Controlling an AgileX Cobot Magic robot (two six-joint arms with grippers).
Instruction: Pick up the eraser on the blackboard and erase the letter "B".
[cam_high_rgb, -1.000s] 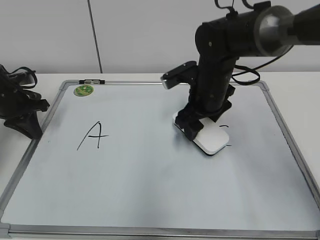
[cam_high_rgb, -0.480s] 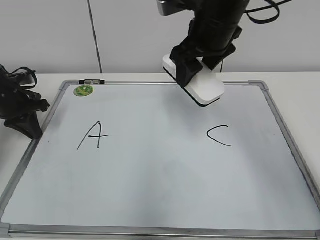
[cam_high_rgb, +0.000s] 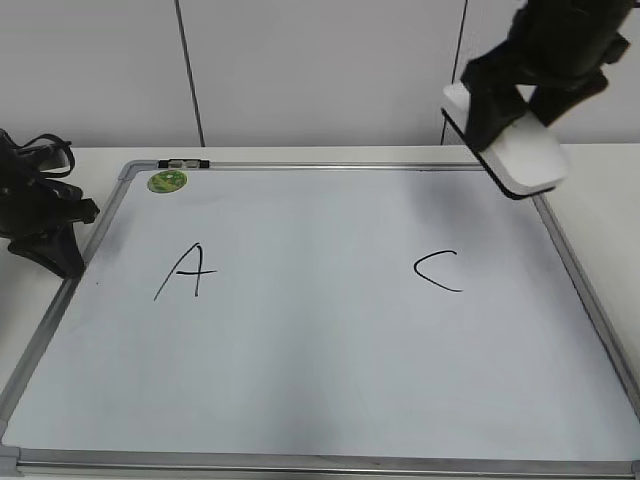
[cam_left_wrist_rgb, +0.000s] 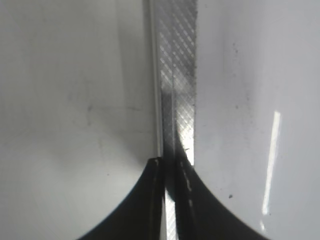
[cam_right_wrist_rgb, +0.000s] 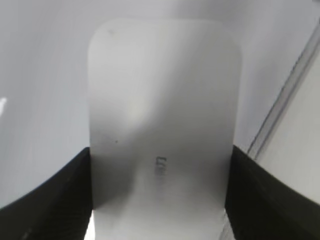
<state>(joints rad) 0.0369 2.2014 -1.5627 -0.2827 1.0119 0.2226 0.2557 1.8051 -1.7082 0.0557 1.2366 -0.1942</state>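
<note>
From the outside camera, my right hand (cam_high_rgb: 515, 105) grips the eraser (cam_high_rgb: 520, 155) in the air above the blackboard's (cam_high_rgb: 300, 360) far right corner.

My left wrist camera shows my left hand (cam_left_wrist_rgb: 169, 200) pinched shut over the board's frame.

My right wrist camera shows the eraser (cam_right_wrist_rgb: 162, 125) squeezed between both fingers (cam_right_wrist_rgb: 265, 195).

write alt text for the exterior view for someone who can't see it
The right gripper holds a white eraser in the air above the far right corner of a white, silver-framed blackboard. The board shows a black "A" on the left and a "C" on the right, with bare space between them. The left gripper rests by the board's left edge.
</note>
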